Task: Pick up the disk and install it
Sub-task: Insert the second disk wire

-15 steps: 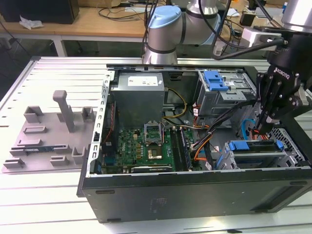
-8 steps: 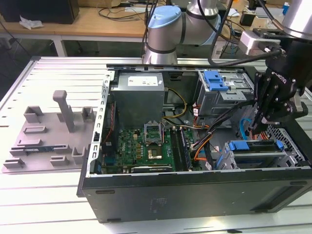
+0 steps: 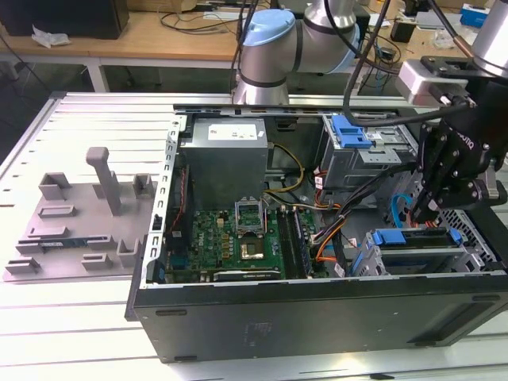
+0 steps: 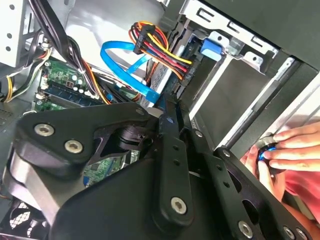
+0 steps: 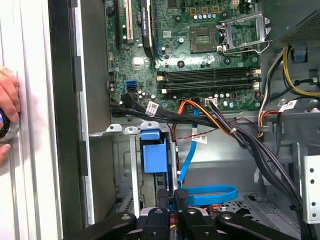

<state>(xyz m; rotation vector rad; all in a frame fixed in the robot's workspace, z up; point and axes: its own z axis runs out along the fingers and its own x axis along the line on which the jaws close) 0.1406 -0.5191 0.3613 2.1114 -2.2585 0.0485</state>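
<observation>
Exterior view: open computer case (image 3: 317, 317) on the tabletop (image 3: 95, 349), with the tool (image 3: 416, 211) directly above the disk (image 3: 417, 238). Disk seated on edge in the near drive cage, blue carrier uppermost, long axis running across the exterior view's left to right. In both wrist views: a person's hand (image 4: 290, 150) outside the case wall. Tool fingers drawn together, apparently with something thin between them; contact with the disk cannot be told.

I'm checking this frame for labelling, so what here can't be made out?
- In the exterior view, the disk in its lower bay: the gripper and the bay's frame cover most of it, so whether it is fully seated is unclear.
- In the second wrist view, the gripper's black links hide what lies under the fingertips.
- In both wrist views, a hand is cut off by the picture's edge; the object under it is unclear.
</observation>
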